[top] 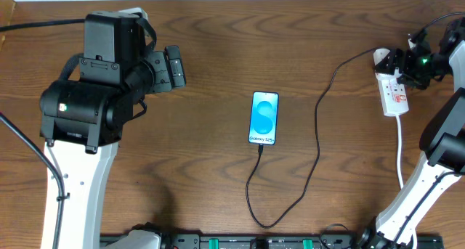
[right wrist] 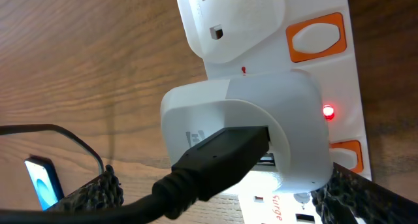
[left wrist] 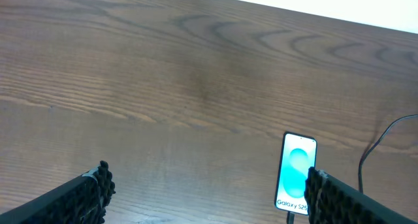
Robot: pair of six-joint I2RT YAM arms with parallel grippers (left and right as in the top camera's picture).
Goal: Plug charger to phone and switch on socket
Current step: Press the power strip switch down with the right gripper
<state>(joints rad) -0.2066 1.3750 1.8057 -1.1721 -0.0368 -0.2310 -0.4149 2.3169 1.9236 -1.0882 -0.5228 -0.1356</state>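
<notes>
The phone (top: pixel 264 118) lies face up mid-table, its screen bright blue; it also shows in the left wrist view (left wrist: pixel 298 173). The black charger cable (top: pixel 317 133) enters the phone's bottom end, loops toward the front edge and runs up to the white socket strip (top: pixel 396 96) at the far right. In the right wrist view its black connector (right wrist: pixel 222 155) sits in a white adapter (right wrist: pixel 274 119) plugged into the strip (right wrist: pixel 346 74). A red light (right wrist: pixel 328 111) glows beside it. My right gripper (right wrist: pixel 222 198) is open, its fingers either side of the adapter. My left gripper (left wrist: pixel 206 198) is open and empty, left of the phone.
The strip has orange switches (right wrist: pixel 317 38) and a white cord (top: pixel 401 154) running toward the front edge. A second white plug (right wrist: pixel 228 21) sits in the strip beyond the adapter. The left arm's bulk (top: pixel 94 96) stands at the table's left.
</notes>
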